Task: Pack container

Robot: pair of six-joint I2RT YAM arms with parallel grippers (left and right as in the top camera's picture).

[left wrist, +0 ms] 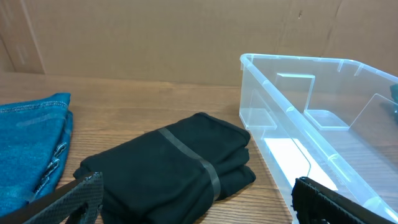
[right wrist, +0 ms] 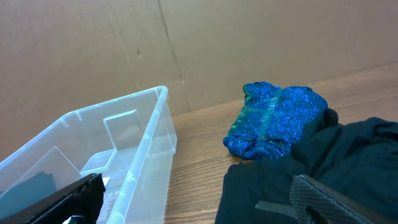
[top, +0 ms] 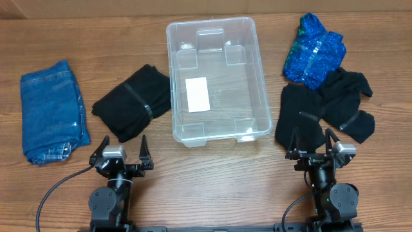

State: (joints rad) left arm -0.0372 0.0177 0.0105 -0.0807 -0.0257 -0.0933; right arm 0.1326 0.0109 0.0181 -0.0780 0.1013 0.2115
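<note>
The clear container (top: 261, 96) stands empty in the middle of the table, a white label (top: 197, 94) on its base. It also shows in the left wrist view (left wrist: 292, 115) and the right wrist view (right wrist: 146, 162). A folded black garment (top: 132, 109) lies left of it, also in the left wrist view (left wrist: 168, 171). Folded jeans (top: 51, 113) lie far left. A black garment (top: 309, 116) and another black one (top: 347, 100) lie right, with a shiny blue garment (top: 315, 50) behind. My left gripper (top: 121, 154) and right gripper (top: 313, 147) are open and empty near the front edge.
Cardboard walls stand behind the table in both wrist views. Cables run from the arm bases along the front edge (top: 51, 190). Bare wood lies between the container and the grippers.
</note>
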